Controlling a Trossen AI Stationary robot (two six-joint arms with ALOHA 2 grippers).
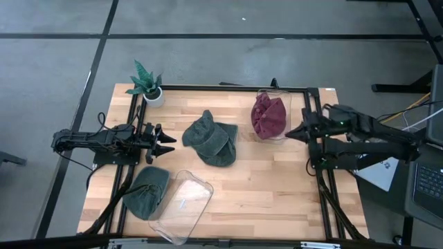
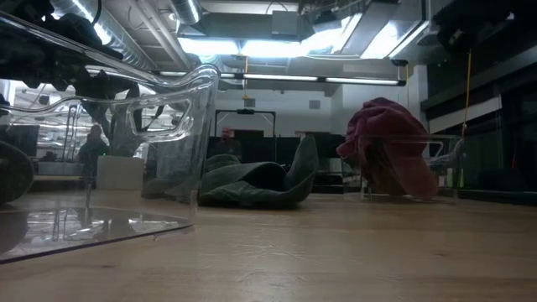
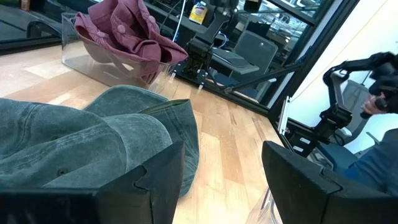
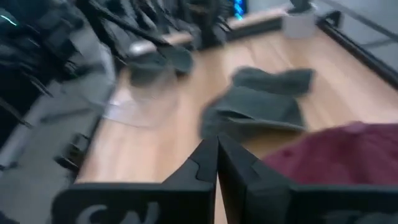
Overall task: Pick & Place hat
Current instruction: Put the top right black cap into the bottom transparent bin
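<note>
Overhead arrangement of a wooden bench (image 1: 263,187) with two arms. A green hat (image 1: 211,138) lies crumpled near the bench's centre, slightly toward the far edge; it is touched by neither arm. A maroon hat (image 1: 268,116) sits inside a clear bin (image 1: 285,104) near the far right part of the bench. A second green hat (image 1: 147,192) lies near the front left corner, partly inside the mouth of a second clear bin (image 1: 185,205) that stands upright along the front edge. A small potted plant (image 1: 147,84) stands at the far left corner.

The left end effector (image 1: 166,140) hangs low over the left side of the bench, just beside the central green hat, with its fingers (image 3: 155,186) half open and nothing between them; the left wrist view shows the hat's cloth directly ahead of the fingers. The right end effector (image 1: 291,133) is at the right side of the bench, just beside the maroon hat's bin, with its fingers (image 4: 205,165) pressed together and holding nothing.

From bench height, the central green hat (image 2: 256,183) and the maroon hat (image 2: 388,149) are seen resting well apart.
</note>
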